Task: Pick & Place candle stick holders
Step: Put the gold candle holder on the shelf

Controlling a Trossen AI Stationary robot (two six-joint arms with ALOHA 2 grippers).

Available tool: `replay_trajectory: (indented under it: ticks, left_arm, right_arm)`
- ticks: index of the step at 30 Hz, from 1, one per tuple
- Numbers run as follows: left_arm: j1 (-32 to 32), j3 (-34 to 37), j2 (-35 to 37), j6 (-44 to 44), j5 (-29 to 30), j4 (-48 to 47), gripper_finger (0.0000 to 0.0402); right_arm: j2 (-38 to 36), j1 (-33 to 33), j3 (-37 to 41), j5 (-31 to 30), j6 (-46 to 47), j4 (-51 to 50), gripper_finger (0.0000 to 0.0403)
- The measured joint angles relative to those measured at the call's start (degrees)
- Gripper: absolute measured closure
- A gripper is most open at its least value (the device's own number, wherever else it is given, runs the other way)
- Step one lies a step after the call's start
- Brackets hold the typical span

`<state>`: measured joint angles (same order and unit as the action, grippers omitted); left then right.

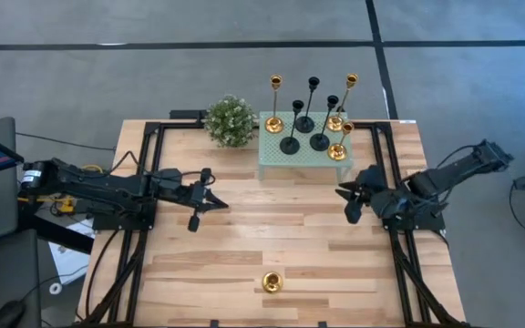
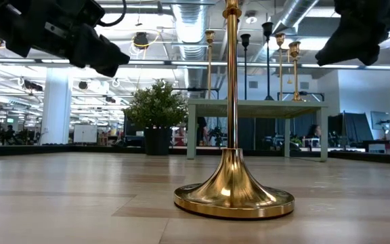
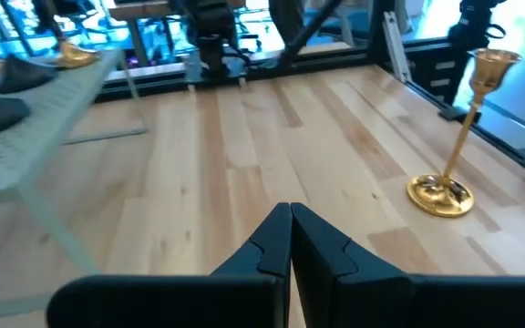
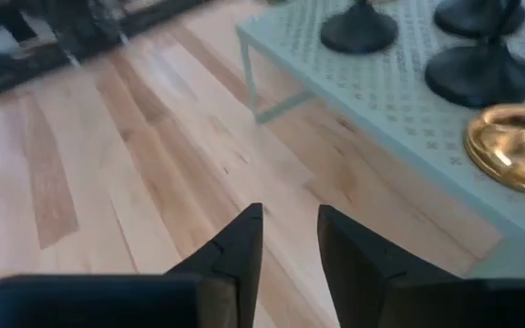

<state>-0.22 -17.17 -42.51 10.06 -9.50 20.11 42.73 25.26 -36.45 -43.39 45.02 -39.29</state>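
Left gripper (image 1: 219, 202), shut and empty, hovers slightly nearer than the barely parted right gripper (image 1: 343, 193) to the upright gold holder (image 1: 272, 281) standing at the table's near edge.

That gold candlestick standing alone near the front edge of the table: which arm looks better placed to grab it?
Probably the left. The left gripper, shut, sees the gold candle stick holder in its wrist view; the right gripper, open, faces the mint green stand.
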Motion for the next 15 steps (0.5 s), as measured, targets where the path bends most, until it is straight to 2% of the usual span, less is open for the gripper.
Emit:
replay_trajectory:
  ticks: [6,10,15]
  left_arm:
    - [-2.8,0.0,-10.4,2.2,0.0,11.0,0.0394]
    - [-4.1,0.0,-18.5,4.6,-0.4,19.2,0.0394]
    - [-4.1,0.0,-25.3,4.4,-5.7,24.2,0.0394]
  right_arm:
    - [2.2,6.1,4.9,-10.4,-0.1,8.9,0.0305]
    - [4.6,9.2,7.7,-13.6,-0.4,13.3,0.0305]
    - [7.8,12.7,10.5,-17.6,0.7,18.2,0.0305]
